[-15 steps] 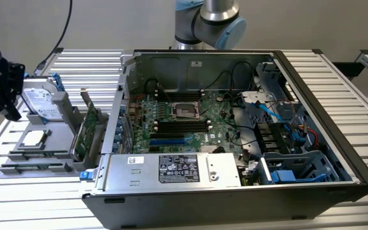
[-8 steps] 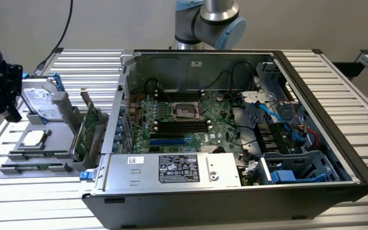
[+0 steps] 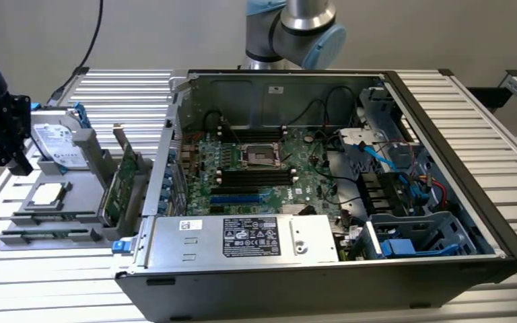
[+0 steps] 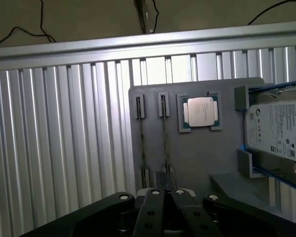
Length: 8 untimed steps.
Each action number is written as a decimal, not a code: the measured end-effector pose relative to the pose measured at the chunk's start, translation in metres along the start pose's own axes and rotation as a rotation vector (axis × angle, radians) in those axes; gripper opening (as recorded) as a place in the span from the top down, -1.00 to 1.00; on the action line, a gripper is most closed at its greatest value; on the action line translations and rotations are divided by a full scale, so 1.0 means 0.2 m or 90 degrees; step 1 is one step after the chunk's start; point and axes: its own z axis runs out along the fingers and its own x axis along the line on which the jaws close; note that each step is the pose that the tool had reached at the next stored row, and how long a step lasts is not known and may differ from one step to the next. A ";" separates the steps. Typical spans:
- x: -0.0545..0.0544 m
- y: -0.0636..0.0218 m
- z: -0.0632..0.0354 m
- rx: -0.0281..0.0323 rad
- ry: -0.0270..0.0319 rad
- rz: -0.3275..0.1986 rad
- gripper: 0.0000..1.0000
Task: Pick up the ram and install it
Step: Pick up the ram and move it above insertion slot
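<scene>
Exterior view: the gripper hangs at the far left of the frame, above the outer edge of the grey parts tray that lies beside the open computer case. The ram lies in a groove at the lower left of the frame, just beside the processor, apart from the gripper. Finger state cannot be judged from this angle. Wrist view: the fingertips are pressed together and hold nothing. They point along the ram, which stands on edge in its groove, with a second stick in the parallel groove on the side away from the processor. The hard drive sits beyond the processor. Assessment: the pick is not yet made. Done well, it requires the fingers spread before descent, one pad on each flat face of the chosen stick, centred over that groove alone so the neighbouring stick is untouched. A straight, square lift out of the groove should avoid binding.
</scene>
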 end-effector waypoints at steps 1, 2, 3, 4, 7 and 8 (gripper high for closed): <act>0.00 0.000 0.000 0.0000 0.0000 0.000 0.79; 0.00 0.000 0.000 0.0000 0.0001 0.000 0.79; 0.00 0.000 0.000 0.0000 0.0000 0.000 0.79; 0.00 0.000 0.001 0.0001 0.0000 0.000 0.76; 0.00 0.000 0.003 0.0004 -0.0002 0.000 0.54; 0.01 0.001 0.006 0.0011 0.0000 0.000 0.54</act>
